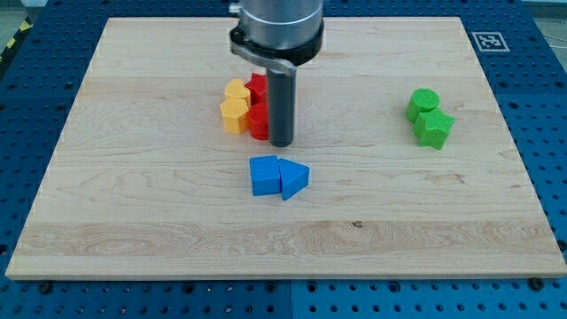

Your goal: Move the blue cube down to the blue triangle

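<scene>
So our tip (281, 143) is sitting near the middle of the wooden board (133, 204), right up against the red blocks (258, 108), with the yellow blocks (235, 106) just left of those. No gripper on our arm, just the rod. The blue cube (264, 175) lies just below our tip, a bit to the left, touching the blue triangle (294, 178) on its right. Two green blocks (429, 118) hang out over at the right.
</scene>
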Controlling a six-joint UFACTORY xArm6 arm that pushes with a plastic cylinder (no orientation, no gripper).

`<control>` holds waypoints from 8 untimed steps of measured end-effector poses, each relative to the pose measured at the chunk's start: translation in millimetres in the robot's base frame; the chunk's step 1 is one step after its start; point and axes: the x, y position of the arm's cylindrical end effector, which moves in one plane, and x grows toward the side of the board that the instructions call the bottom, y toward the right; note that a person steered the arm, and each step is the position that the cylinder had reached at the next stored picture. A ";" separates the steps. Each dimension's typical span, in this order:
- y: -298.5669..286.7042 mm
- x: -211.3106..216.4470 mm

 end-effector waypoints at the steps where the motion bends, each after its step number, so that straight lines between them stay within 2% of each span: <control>1: -16.5 11.3; 3: -45.0 43.4; 5: -47.4 66.2; 8: -12.6 70.6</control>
